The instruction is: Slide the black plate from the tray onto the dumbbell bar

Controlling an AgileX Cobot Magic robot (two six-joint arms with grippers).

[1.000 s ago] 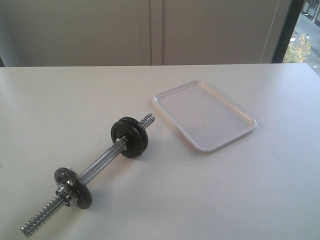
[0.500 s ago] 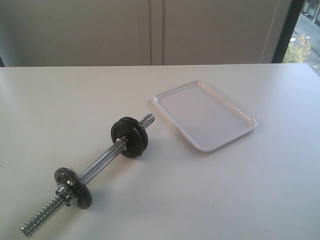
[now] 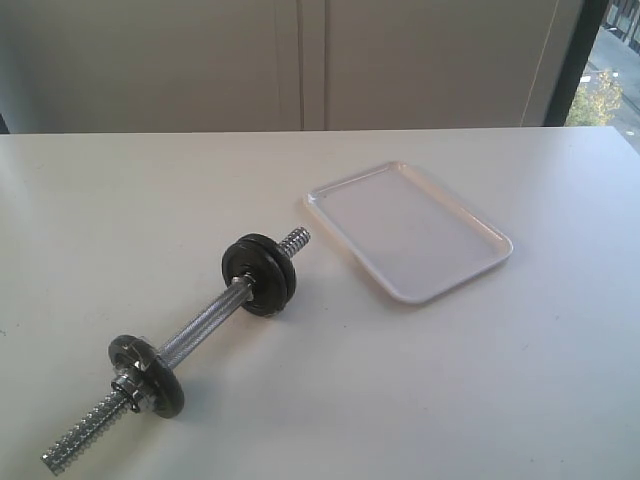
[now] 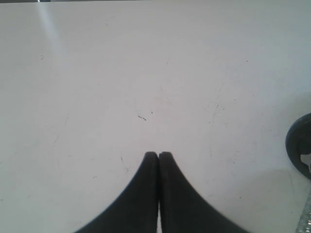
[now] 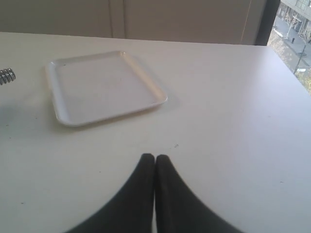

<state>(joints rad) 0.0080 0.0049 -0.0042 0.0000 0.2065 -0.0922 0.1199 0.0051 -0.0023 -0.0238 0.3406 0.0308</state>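
The left gripper [image 4: 159, 155] was closed, its two black fingers [image 4: 141, 199] pressed flat together along their length, gripping nothing. It hung above the tabletop [image 4: 97, 73]. The right gripper [image 5: 154, 157] matched it, its fingers [image 5: 172, 199] pressed together around nothing, and it was held above the tabletop well in from the far edge.

The left pincer [image 4: 158, 154] has its black fingers pressed together, tips touching, above the faintly scuffed white table [image 4: 146, 73]. A dark disc [image 4: 294, 143] is cut off at the frame's edge, with a sliver of metal bar [image 4: 306, 219] near it.
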